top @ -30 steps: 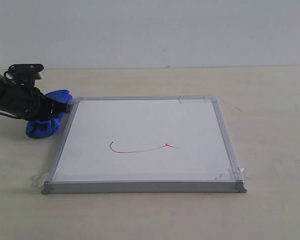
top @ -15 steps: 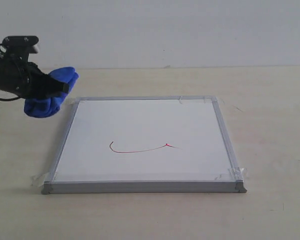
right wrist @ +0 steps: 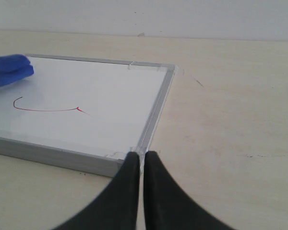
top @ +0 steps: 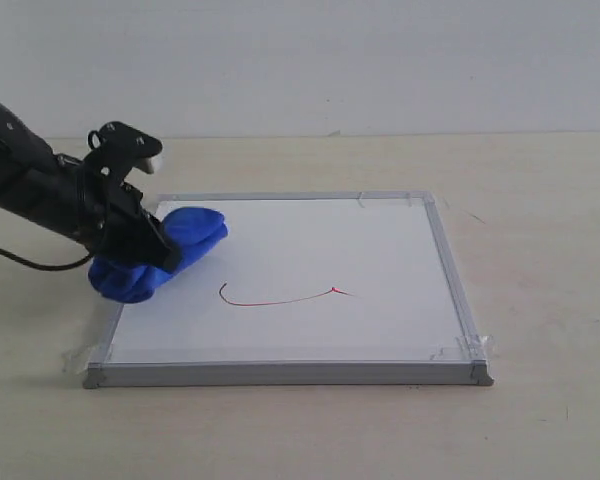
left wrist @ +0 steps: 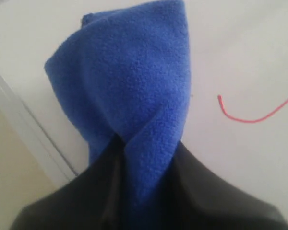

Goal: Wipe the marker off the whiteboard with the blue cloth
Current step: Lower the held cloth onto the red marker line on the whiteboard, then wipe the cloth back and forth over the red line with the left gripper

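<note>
- Ext view: my left gripper (top: pixel 152 252) is clamped on the blue cloth (top: pixel 190 232) over the L side of the whiteboard (top: pixel 330 235). It's just left of the marker (top: pixel 280 299), not touching it.
- L wrist cam: close-up of the cloth pinched betw. both fingers, w/ the bundle sticking out fwd. Only one hooked end of the red line shows. Can't tell if the cloth's on the board.
- R wrist cam: only view w/ my right gripper (right wrist: pixel 140 158). Jaws are pressed together in midair, and the whole line's visible.

The whiteboard (top: pixel 370 245) lies on the bench (top: pixel 540 180). The cloth (top: pixel 195 232) is over its left part, just left of the marker line (top: pixel 280 301).
</note>
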Controlling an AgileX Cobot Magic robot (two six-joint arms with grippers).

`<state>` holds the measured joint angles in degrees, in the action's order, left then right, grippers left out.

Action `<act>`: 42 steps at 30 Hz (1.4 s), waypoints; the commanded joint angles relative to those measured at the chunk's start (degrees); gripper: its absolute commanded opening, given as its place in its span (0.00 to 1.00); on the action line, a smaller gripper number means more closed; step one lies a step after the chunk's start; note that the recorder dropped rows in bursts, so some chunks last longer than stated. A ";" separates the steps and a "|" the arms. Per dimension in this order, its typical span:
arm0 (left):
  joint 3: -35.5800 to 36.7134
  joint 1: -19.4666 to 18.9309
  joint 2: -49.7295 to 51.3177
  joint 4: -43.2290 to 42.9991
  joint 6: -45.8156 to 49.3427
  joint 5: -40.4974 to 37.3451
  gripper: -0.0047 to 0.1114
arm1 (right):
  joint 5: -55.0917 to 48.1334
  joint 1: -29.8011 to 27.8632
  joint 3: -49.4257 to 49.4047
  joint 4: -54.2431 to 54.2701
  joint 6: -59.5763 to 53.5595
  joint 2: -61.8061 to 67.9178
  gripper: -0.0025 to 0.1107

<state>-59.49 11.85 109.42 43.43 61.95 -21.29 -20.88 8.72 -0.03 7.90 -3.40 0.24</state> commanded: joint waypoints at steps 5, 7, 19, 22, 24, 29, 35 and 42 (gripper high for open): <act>1.41 8.01 8.68 -0.03 7.12 5.43 0.08 | 0.05 -0.18 0.03 -0.13 -0.14 -0.24 0.02; 1.41 10.77 9.49 -0.03 7.06 4.86 0.08 | 0.05 -0.18 0.03 -0.13 -0.14 -0.24 0.02; 1.54 20.89 9.49 0.47 7.06 -3.04 0.08 | 0.05 -0.18 0.03 -0.13 -0.14 -0.24 0.02; 1.54 19.87 9.49 0.68 4.79 5.61 0.08 | 0.05 -0.18 0.03 -0.13 -0.14 -0.24 0.02; 1.42 15.98 9.49 0.68 0.54 10.48 0.08 | 0.05 -0.18 0.03 -0.13 -0.14 -0.24 0.02; 0.45 2.32 9.49 0.68 -7.23 10.79 0.08 | 0.05 -0.18 0.03 -0.13 -0.14 -0.24 0.02; 0.45 1.10 9.49 0.91 -5.54 2.25 0.08 | 0.06 -0.18 0.03 -0.13 -0.14 -0.24 0.02; -1.03 21.41 9.49 1.26 -4.04 2.66 0.08 | 0.06 -0.18 0.03 -0.13 -0.14 -0.24 0.02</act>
<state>-61.31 27.81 116.69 44.96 58.06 -11.07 -20.88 8.72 -0.03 7.90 -3.40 0.24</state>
